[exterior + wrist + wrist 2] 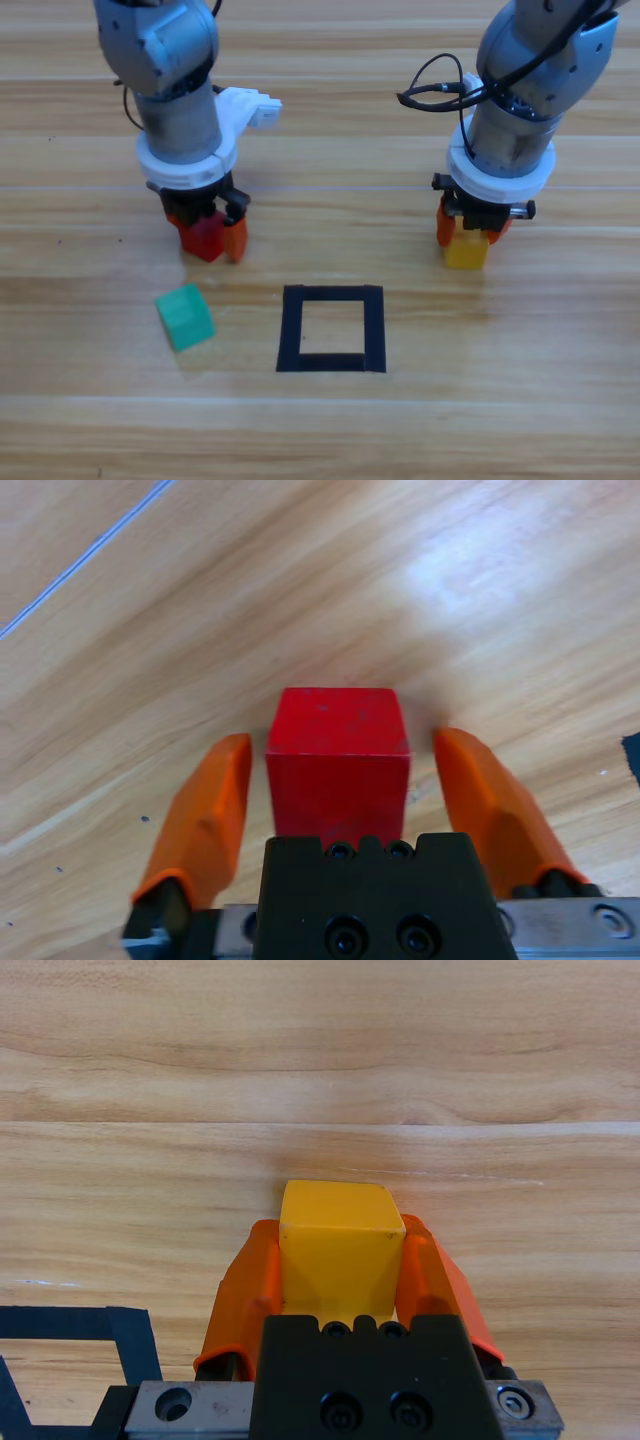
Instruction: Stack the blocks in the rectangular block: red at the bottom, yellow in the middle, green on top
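Two grey arms come down from the top of your overhead view onto a wooden bench [520, 420], one on each side. Your left tool [207, 237] sits low over the red cube [204, 238], and the left wrist view shows its orange jaws standing apart with a clear gap on either side of the red cube [337, 770], so nothing is clamped there. Your right tool [468, 236] has its jaws pressed against both sides of the yellow cube [466, 249], and in the right wrist view the yellow cube [338, 1250] fills the space between them, gripped tight. You will find the teal-green cube [185, 317] lying free on the bench, turned at a slight angle, below the red cube and just left of the dark tape square [332, 362]. That tape square lies near the middle of the bench, between the two arms and closer to you than both, with bare wood inside it. A corner of the tape square [130, 1332] shows at the lower left of the right wrist view, near the yellow cube but not touching it. All three cubes lie outside the tape outline.
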Robot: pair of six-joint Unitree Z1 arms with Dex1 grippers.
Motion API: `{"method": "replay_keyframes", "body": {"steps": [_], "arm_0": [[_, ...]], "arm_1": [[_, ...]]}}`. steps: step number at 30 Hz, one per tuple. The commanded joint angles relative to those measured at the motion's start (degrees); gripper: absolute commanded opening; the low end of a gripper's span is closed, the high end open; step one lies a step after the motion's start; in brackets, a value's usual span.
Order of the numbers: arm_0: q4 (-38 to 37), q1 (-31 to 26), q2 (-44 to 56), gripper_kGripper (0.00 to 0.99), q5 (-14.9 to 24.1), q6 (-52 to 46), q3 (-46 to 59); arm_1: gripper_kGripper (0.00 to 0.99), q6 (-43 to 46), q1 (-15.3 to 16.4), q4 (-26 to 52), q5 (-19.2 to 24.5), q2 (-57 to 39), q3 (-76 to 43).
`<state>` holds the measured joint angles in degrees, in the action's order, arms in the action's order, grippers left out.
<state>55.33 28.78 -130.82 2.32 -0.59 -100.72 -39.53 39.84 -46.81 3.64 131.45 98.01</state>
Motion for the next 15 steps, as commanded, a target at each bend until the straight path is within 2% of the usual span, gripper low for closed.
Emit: {"method": "replay_keyframes", "body": {"steps": [1,2,4,5,11,15], "arm_0": [[-0.2,-2.8,-2.2,0.543,0.2,0.4,0.2],[-0.2,-2.8,-2.2,0.445,0.1,0.4,0.0],[-0.2,-2.8,-2.5,0.186,0.1,0.2,-0.6],[-0.2,-2.8,-2.8,0.124,0.1,-0.5,-0.8],[-1.2,-2.8,-1.5,0.035,-1.5,-3.9,-0.2],[-1.2,-2.3,0.7,0.035,-5.7,-5.2,-0.3]], "arm_1": [[0.0,1.3,0.7,-0.7,0.0,0.2,0.3],[0.0,1.5,0.7,-0.7,0.1,-0.4,0.1],[0.0,2.3,0.7,-1.0,0.5,-3.3,-0.8],[0.0,2.7,0.8,-1.5,0.6,-4.7,-1.0],[0.0,4.2,2.1,-6.1,3.7,-13.5,-1.5],[0.0,4.7,3.2,-8.7,3.7,-17.2,-1.8]]}}
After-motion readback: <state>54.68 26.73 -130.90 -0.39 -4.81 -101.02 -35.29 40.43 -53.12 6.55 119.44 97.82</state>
